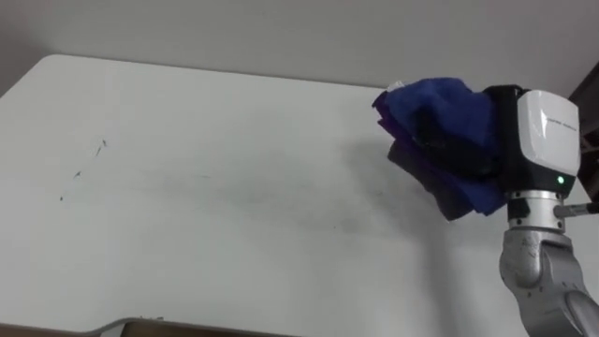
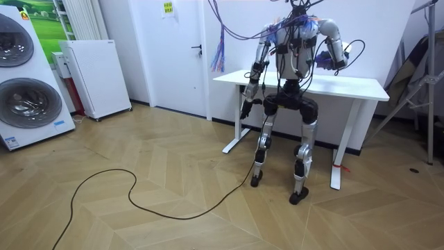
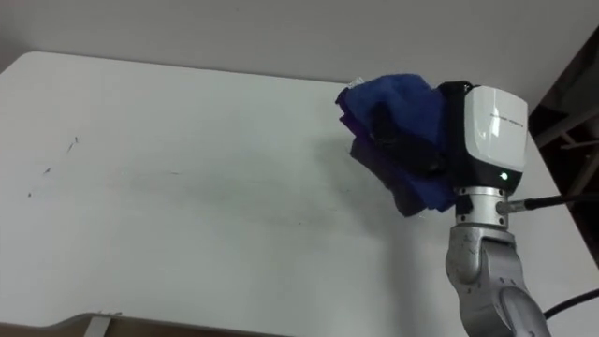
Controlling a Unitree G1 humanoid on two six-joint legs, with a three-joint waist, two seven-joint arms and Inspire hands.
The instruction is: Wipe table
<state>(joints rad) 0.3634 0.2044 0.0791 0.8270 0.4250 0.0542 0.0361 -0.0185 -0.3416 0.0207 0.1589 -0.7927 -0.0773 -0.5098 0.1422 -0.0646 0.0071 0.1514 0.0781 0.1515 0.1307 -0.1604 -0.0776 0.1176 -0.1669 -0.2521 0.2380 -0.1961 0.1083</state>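
blue cloth (image 1: 440,117) clenched in right hand (image 1: 545,136), upper right | dark marks (image 1: 89,159) seen on table (image 1: 234,243), far left; wiping judged mostly undone | left hand (image 2: 245,110) at side, grip indiscernible

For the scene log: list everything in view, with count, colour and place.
table: one, white, in front of the robot, against the wall
marks: a few, dark, small, on the table's left part
cloth: one, blue, bunched in the right hand, over the table's right part
washing machines: two, white, stacked, at the room view's left edge
cabinet: one, white, beside the washing machines
door: one, white, shut, in the wall behind the robot's left side
right hand: white-backed, fingers curled into the cloth
left hand: hanging low by the table's left end
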